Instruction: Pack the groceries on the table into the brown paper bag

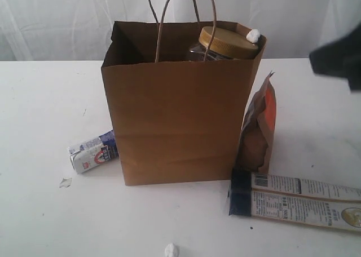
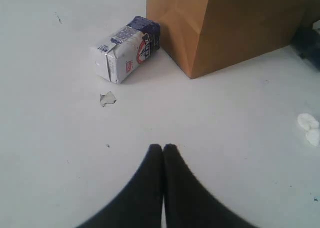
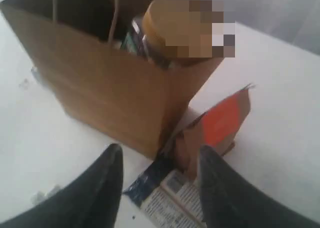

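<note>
Kraft-brown and tall, the rectangular paper bag (image 1: 175, 122) stands upright on the flat white tabletop (image 1: 39, 99). A clear jar with a gold lid (image 1: 228, 43) sits inside at the bag's right end, its lid showing above the rim (and tilted a little). A small white-and-blue carton (image 1: 93, 154) lies on its side against the bag's lower left corner. A brown-and-orange pouch (image 1: 260, 127) stands leaning on the bag's right wall. A long white-and-blue packet (image 1: 299, 200) lies flat on the tabletop just in front of the pouch. The left gripper (image 2: 163, 150) hangs over bare tabletop, fingers pressed together on nothing. The right gripper (image 3: 160, 153) hovers above the pouch and packet, fingers apart, empty.
</note>
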`<control>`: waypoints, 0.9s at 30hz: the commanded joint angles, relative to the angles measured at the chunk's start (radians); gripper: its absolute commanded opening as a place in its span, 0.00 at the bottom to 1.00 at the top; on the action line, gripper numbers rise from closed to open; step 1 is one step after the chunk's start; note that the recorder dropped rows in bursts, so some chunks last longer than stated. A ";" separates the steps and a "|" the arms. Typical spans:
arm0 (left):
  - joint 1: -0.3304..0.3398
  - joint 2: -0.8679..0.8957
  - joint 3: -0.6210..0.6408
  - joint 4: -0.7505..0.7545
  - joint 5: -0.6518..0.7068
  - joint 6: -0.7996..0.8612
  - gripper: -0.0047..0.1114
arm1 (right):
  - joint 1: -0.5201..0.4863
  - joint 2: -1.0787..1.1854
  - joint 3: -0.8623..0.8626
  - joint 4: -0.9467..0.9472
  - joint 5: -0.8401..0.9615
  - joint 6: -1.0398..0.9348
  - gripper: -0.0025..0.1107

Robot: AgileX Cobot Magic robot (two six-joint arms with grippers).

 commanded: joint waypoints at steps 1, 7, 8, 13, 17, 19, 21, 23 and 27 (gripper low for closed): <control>-0.003 -0.004 0.004 -0.005 0.000 0.000 0.04 | 0.057 0.007 0.132 0.076 0.008 -0.111 0.39; -0.003 -0.004 0.004 -0.005 0.000 0.000 0.04 | 0.146 0.116 0.224 0.221 -0.021 -0.228 0.39; -0.003 -0.004 0.004 -0.005 0.000 0.000 0.04 | 0.162 0.141 0.234 0.223 -0.039 -0.228 0.39; -0.003 -0.004 0.004 -0.005 0.000 0.000 0.04 | 0.243 0.256 0.282 0.275 -0.148 -0.252 0.39; -0.003 -0.004 0.004 -0.005 0.000 0.000 0.04 | 0.313 0.369 0.295 0.332 -0.219 -0.285 0.39; -0.003 -0.004 0.004 -0.005 0.000 0.000 0.04 | 0.334 0.418 0.295 0.334 -0.249 -0.282 0.39; -0.003 -0.004 0.004 -0.005 0.000 0.000 0.04 | 0.340 0.472 0.295 0.340 -0.277 -0.258 0.39; -0.003 -0.004 0.004 -0.005 0.000 0.000 0.04 | 0.340 0.524 0.295 0.364 -0.302 -0.229 0.39; -0.003 -0.004 0.004 -0.005 0.000 0.000 0.04 | 0.340 0.607 0.295 0.439 -0.343 -0.206 0.39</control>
